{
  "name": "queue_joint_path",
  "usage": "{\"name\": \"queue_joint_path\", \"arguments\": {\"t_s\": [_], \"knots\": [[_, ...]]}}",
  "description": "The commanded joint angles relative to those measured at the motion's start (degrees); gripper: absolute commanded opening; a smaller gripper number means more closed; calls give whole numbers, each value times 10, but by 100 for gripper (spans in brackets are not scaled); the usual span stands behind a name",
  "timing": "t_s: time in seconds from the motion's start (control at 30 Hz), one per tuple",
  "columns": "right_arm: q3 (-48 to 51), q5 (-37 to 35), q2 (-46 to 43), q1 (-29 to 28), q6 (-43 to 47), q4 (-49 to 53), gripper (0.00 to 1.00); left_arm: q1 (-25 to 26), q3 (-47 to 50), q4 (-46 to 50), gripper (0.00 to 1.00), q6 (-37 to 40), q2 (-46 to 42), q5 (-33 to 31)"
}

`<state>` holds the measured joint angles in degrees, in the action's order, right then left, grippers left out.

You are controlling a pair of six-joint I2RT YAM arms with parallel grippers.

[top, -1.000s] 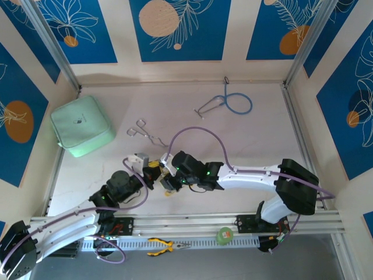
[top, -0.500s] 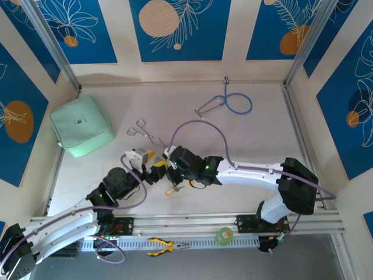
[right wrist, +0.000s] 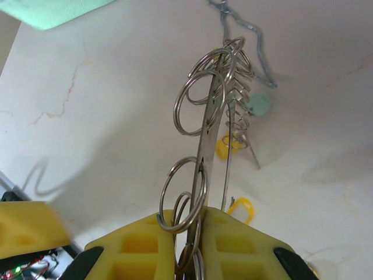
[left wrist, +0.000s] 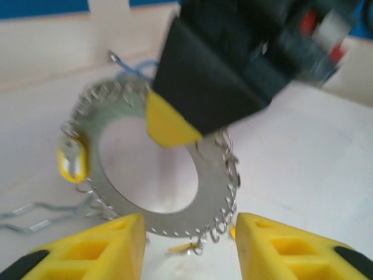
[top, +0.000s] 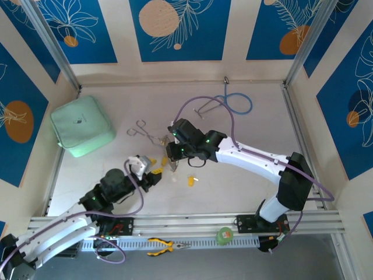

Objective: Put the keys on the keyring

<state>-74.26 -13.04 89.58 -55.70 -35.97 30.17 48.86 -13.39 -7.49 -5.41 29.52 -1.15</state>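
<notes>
Right fingers (right wrist: 140, 245) pinch the keyring (left wrist: 163, 219) by its rim; left fingers (left wrist: 99, 245) stand apart, empty, facing it

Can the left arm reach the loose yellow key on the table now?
Probably yes: the yellow key lies on bare table just past the open left gripper, though the keyring hangs close by.
</notes>
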Motion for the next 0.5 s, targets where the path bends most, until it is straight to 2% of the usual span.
{"name": "queue_joint_path", "arguments": {"t_s": [0.0, 0.2, 0.47], "knots": [[-14, 24, -17, -1, 16, 38, 0, -4, -3, -28, 41, 37, 54, 66], [-45, 3, -19, -9, 12, 65, 0, -3, 13, -152, 41, 46, 129, 112], [-51, -12, -23, -31, 23, 61, 0, -4, 22, -220, 44, 48, 170, 118]]}}
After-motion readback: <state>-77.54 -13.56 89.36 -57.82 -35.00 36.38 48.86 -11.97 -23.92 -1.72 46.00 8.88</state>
